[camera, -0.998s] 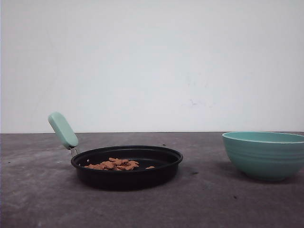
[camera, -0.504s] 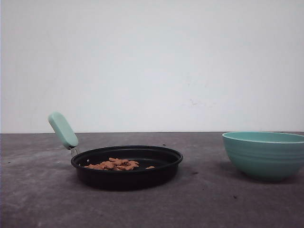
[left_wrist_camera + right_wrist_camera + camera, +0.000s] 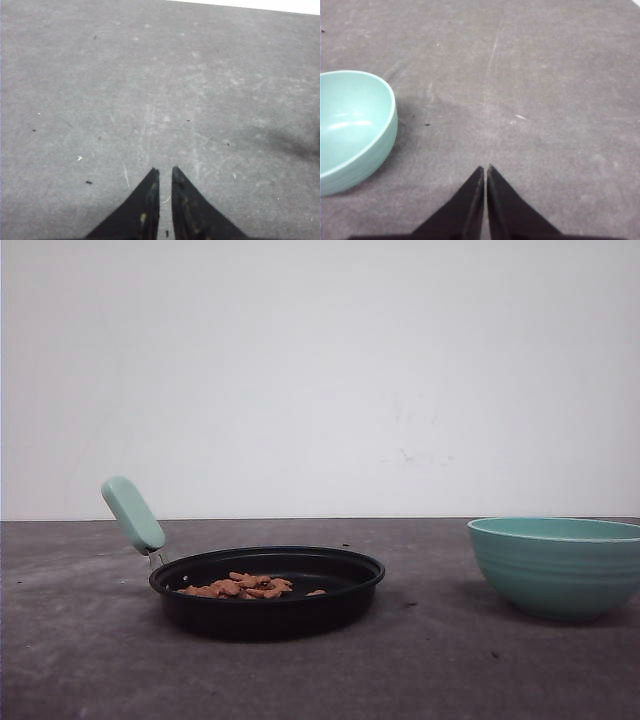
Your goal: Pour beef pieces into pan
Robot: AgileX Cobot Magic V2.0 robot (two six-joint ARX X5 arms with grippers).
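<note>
Judging from the heap of beef pieces [image 3: 240, 586] already lying inside the pan [image 3: 268, 592], toward its handle side, I take the pour to be done, with nothing left but to keep clear. Doing that well means holding both arms off the counter [image 3: 80, 660], away from the pan's mint-green handle [image 3: 132, 513] and the teal bowl [image 3: 556, 565], so nothing gets nudged. My left fingers [image 3: 164, 175] are drawn nearly together, a thin slit between the tips, empty, over bare counter. My right fingers [image 3: 485, 170] are pressed together, also empty, with the bowl sitting upright and empty just off to one side. The pan rests flat on the counter, well apart from the bowl; I cannot tell how far it is from either set of fingers.
</note>
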